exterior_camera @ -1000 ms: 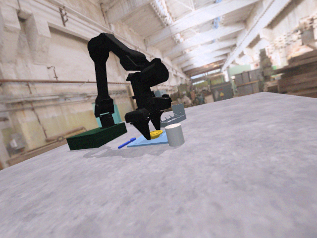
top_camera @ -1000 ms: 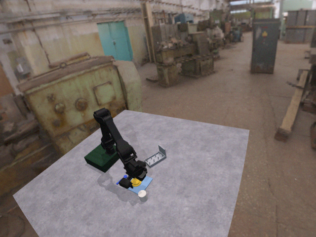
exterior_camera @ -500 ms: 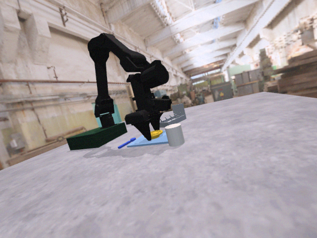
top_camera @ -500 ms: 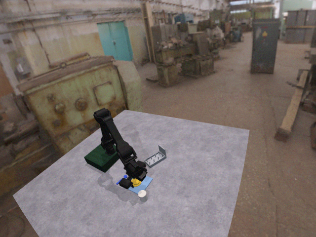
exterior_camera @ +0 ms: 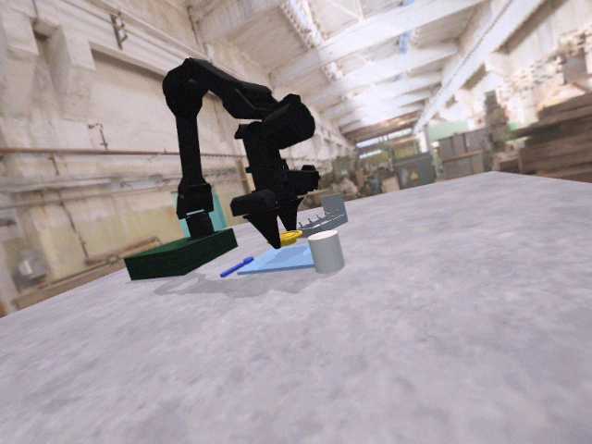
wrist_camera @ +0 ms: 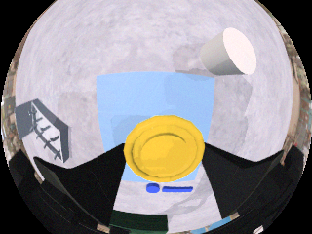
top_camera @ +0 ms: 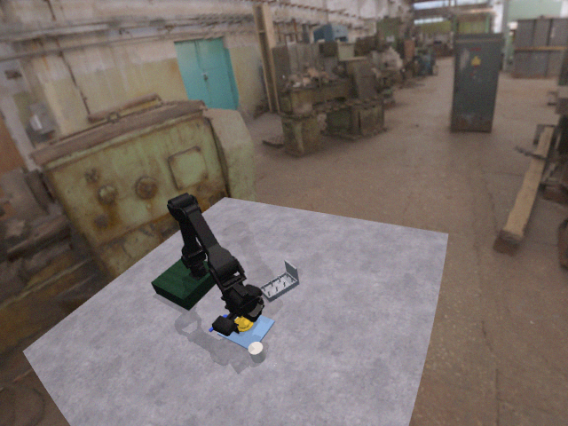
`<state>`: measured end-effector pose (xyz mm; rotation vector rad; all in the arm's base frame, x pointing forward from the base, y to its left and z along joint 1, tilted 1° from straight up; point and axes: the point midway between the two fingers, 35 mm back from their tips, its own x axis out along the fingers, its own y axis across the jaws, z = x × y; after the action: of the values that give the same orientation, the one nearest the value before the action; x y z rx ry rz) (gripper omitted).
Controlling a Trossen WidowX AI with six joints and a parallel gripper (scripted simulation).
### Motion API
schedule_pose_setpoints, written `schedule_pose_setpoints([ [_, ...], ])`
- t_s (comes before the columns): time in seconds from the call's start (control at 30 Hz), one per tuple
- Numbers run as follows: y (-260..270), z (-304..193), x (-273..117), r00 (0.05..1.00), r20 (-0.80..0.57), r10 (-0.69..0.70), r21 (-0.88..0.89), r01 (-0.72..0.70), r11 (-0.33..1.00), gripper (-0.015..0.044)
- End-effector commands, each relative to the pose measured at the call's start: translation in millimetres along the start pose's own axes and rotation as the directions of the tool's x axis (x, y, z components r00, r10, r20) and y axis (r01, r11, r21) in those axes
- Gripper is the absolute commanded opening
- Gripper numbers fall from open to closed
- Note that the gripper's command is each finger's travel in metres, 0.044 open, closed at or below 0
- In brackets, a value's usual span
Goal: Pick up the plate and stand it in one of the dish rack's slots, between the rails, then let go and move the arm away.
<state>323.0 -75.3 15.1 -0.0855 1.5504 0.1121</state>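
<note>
Hand [exterior_camera: 280, 237] is down low over the mat [exterior_camera: 282, 260], fingers pointing at the counter [exterior_camera: 430, 287], clamped on the plate [exterior_camera: 289, 236]. In the wrist view the plate [wrist_camera: 164, 148] fills the gap between the two dark fingers, one on each side of its rim. It is yellow, round, w/ a raised rim, lying about flat, not upright. Exterior view shows the plate's edge sticking out to the right of the fingertips, just above the mat; can't tell if it touches the mat or hangs a bit over it.

Top view: hand [top_camera: 236, 323] covers most of the plate [top_camera: 244, 324]; only a yellow bit shows on the light-blue mat [top_camera: 256, 334].

Spoon [exterior_camera: 236, 266] is blue, lies on the counter just beside the mat's edge on the arm's base side; in the wrist view the spoon [wrist_camera: 168, 189] sits right below the plate. Cup [exterior_camera: 326, 251] is pale grey, a plain cylinder, upright, at the mat's far corner from the base, touching or just beside it. In the wrist view the cup [wrist_camera: 228, 54] is near the mat's [wrist_camera: 156, 94] corner.

Rack [top_camera: 280, 281] is grey w/ short pegs and one tall end wall, on the counter beyond the mat, apart from it, nothing seen in its slots. Rack [wrist_camera: 43, 131] shows at the left edge of the wrist view.

Arm base is on a dark green block [top_camera: 181, 284] near the counter's back side.
</note>
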Motion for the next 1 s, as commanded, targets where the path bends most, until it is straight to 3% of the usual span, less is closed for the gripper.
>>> schedule_pose_setpoints([
  [0.0,-2.6,5.6,-21.4,1.000,0.011,-0.006,-0.004,0.006,1.000,0.0000],
  [0.97,-2.2,9.4,-145.5,1.000,0.012,-0.007,-0.003,0.007,1.000,0.0000],
])
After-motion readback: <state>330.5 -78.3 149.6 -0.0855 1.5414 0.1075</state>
